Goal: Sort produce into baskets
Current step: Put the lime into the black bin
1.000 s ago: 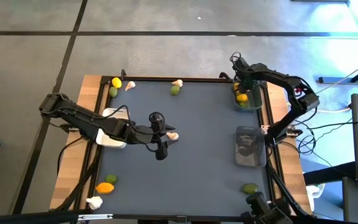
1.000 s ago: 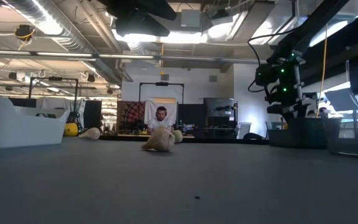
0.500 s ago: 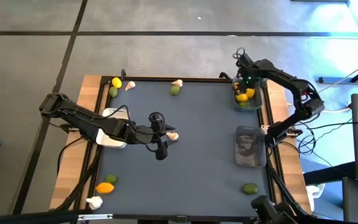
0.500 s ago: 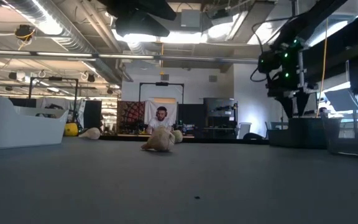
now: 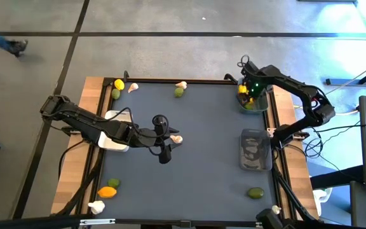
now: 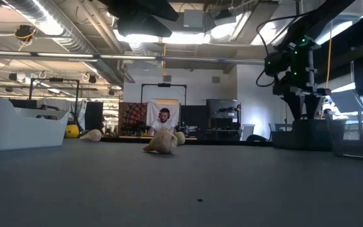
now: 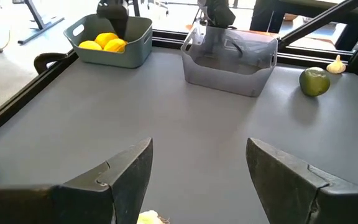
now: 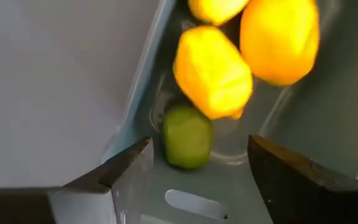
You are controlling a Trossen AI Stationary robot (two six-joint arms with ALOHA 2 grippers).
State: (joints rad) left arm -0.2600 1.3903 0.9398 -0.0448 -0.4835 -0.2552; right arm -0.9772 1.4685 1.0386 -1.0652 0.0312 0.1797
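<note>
With lemons (image 8: 213, 71) and one lime (image 8: 187, 136) in the blue-grey basket (image 5: 251, 100) under the right pincer (image 5: 251, 86), spread empty, most produce remains scattered beyond it, including garlic (image 5: 176, 138) beside the spread left pincer (image 5: 164, 138).

Strong ceiling lamps (image 6: 188, 28) shine from above and make white glare in the low view. The table (image 5: 202, 159) is evenly lit, with soft short shadows. In the right wrist view the lemons (image 8: 241, 56) look blurred and overexposed.
</note>
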